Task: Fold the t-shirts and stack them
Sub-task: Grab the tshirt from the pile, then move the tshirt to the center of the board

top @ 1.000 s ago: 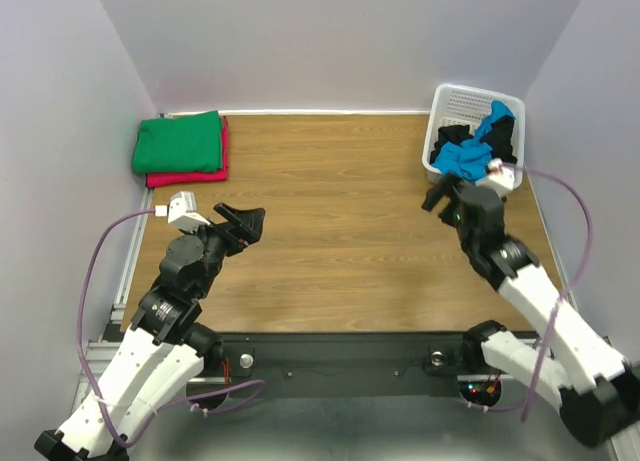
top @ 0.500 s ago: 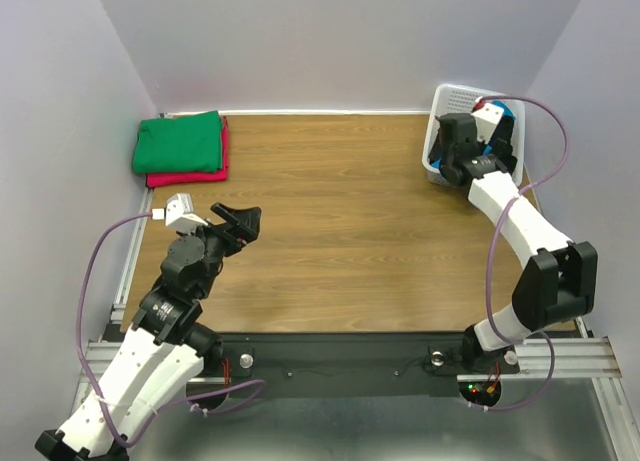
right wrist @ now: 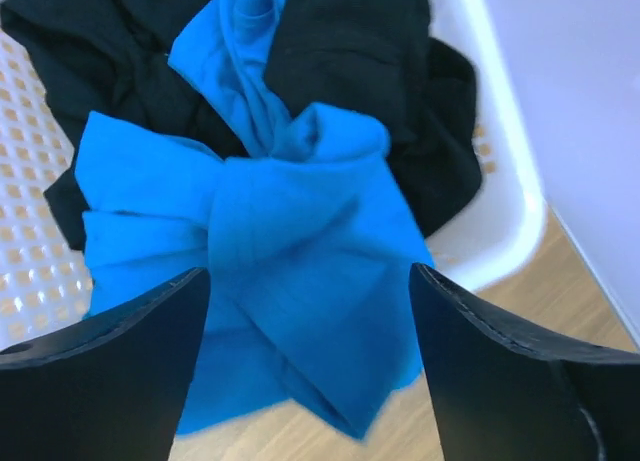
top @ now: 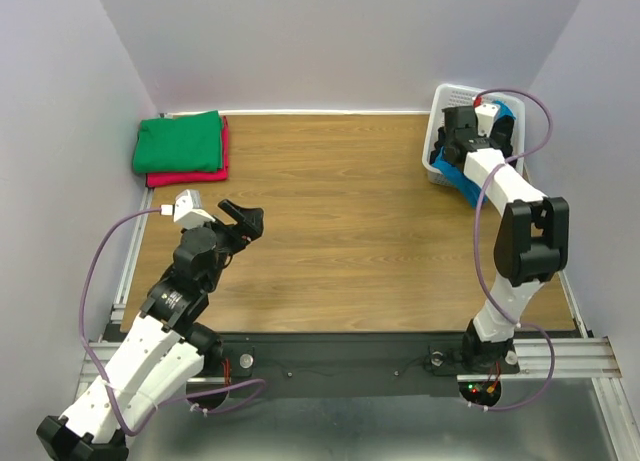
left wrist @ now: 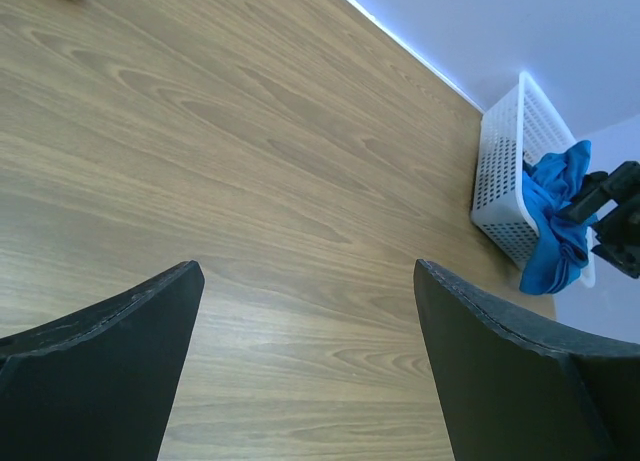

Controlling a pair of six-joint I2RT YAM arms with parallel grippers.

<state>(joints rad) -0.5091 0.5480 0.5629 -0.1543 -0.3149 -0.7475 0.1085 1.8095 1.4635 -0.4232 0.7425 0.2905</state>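
- The right gripper (right wrist: pixel 310 271) is reaching down into the far-right corner of the table. Its two dark fingers (right wrist: pixel 110 371) stand wide apart, one on either side of a bunched knot of turquoise-blue t-shirt (right wrist: pixel 270 231). From the wrist view nothing is pinched between them, and I cannot tell whether the tips touch the cloth.
- That blue shirt is crumpled and twisted. Most of it lies in the white lattice basket (right wrist: pixel 500 211), and one fold spills over the basket's rim towards the wooden table (top: pixel 330 201).
- Around and beneath the blue one lie the black t-shirts (right wrist: pixel 350 51), heaped loosely in the same basket and not folded.
- The right arm (top: pixel 520 231) stretches up from its base at the near edge, bent at the elbow, with the wrist tipped over the basket.
- The left gripper (left wrist: pixel 305 266) hangs over bare wood on the near-left part of the table. Its fingers are spread as wide as they go and it holds nothing.
- Well away from both, in the far-left corner against the wall, sits a folded green t-shirt (top: pixel 180 141). It lies squarely on top of a folded red-pink t-shirt (top: pixel 190 178), of which only the near and right edges show.
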